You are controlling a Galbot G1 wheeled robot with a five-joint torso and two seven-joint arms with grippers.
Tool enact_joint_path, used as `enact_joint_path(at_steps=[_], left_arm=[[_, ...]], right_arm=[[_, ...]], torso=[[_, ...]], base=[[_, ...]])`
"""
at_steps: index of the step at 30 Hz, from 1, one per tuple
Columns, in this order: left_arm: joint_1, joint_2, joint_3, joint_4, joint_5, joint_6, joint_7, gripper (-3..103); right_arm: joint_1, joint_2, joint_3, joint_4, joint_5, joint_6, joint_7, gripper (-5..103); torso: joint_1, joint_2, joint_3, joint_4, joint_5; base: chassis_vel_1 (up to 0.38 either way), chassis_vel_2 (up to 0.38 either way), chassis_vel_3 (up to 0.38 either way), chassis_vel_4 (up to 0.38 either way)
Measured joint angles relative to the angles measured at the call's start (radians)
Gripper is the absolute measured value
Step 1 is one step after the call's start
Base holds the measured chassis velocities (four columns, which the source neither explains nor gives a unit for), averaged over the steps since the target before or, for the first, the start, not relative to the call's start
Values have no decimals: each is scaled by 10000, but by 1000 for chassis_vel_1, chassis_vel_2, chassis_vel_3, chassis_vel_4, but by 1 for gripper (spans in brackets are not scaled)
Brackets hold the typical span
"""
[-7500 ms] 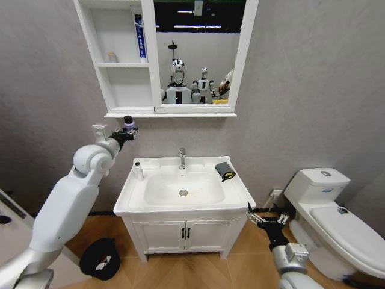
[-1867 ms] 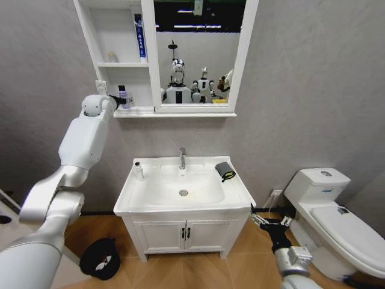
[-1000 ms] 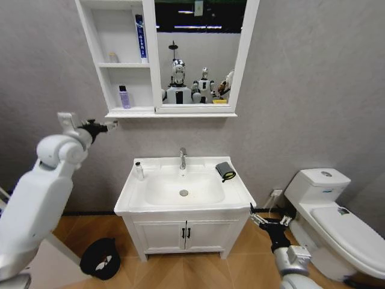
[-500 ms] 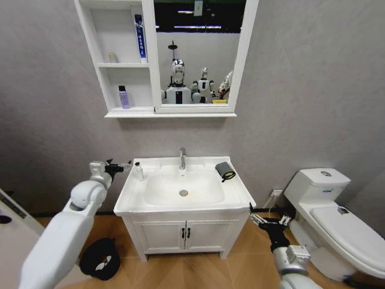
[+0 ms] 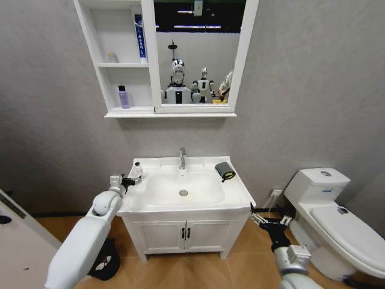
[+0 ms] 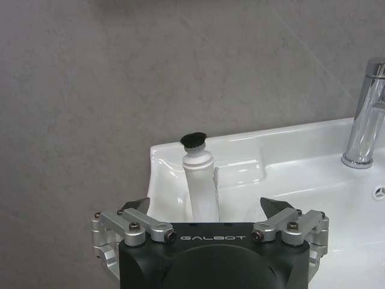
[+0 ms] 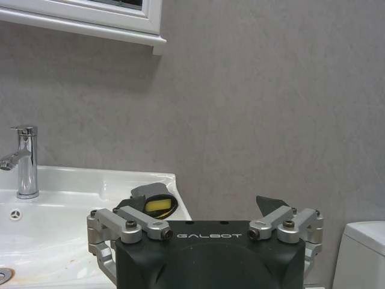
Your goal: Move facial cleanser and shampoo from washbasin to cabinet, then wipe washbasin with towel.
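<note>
Just beyond the spread-fingered left gripper (image 6: 204, 208), white tube (image 6: 201, 189) upright on washbasin (image 6: 289, 174) corner

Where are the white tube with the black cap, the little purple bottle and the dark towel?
white tube (image 6: 201, 192): left wrist view, on its body.
purple bottle (image 5: 123, 97): head view, on its middle.
towel (image 5: 224, 170): head view, on its dark cloth.

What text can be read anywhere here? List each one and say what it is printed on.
"GALBOT": on the black body of the left gripper, in the left wrist view.
"GALBOT": on the black body of the right gripper, in the right wrist view.
Blue tube on the cabinet top shelf: white lettering, too small to read.
Purple bottle: label unreadable.
</note>
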Motion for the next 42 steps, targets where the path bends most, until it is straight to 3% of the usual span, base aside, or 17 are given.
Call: enact_joint_path(at_steps=[18, 23, 25, 29, 34, 42], left_arm=[[-1466, -1092, 633, 2328, 961, -965, -450, 100], [-1408, -1382, 536, 2772, 1041, -1757, -490, 100], [-1342, -1619, 501, 3138, 1030, -2440, -511, 100], [-1327, -1896, 424, 3490, 1015, -2965, -507, 100], [-1443, -2183, 378, 3919, 1081, -3491, -553, 100], [-1625, -2257, 324, 4218, 1149, -3634, -571, 100]], right_arm=[[-53, 74, 137, -49, 53, 232, -36, 100], [-23, 69, 140, -79, 68, 239, -40, 100], [-2, 42, 157, -99, 80, 239, -41, 100], [39, 7, 174, -113, 102, 216, -50, 100], [47, 7, 168, -113, 110, 188, -54, 100], [-14, 35, 217, -103, 114, 205, -59, 100]], torso=[[0, -1, 0, -2, -1], [0, -2, 0, 0, -1], [0, -2, 1, -1, -3], [0, -1, 0, -1, -2], [1, -1, 0, -3, -2], [0, -1, 0, -1, -2]], base=[[0, 0, 0, 0], [0, 0, 0, 0], [0, 0, 0, 0], [0, 0, 0, 0], [0, 0, 0, 0], [0, 0, 0, 0]])
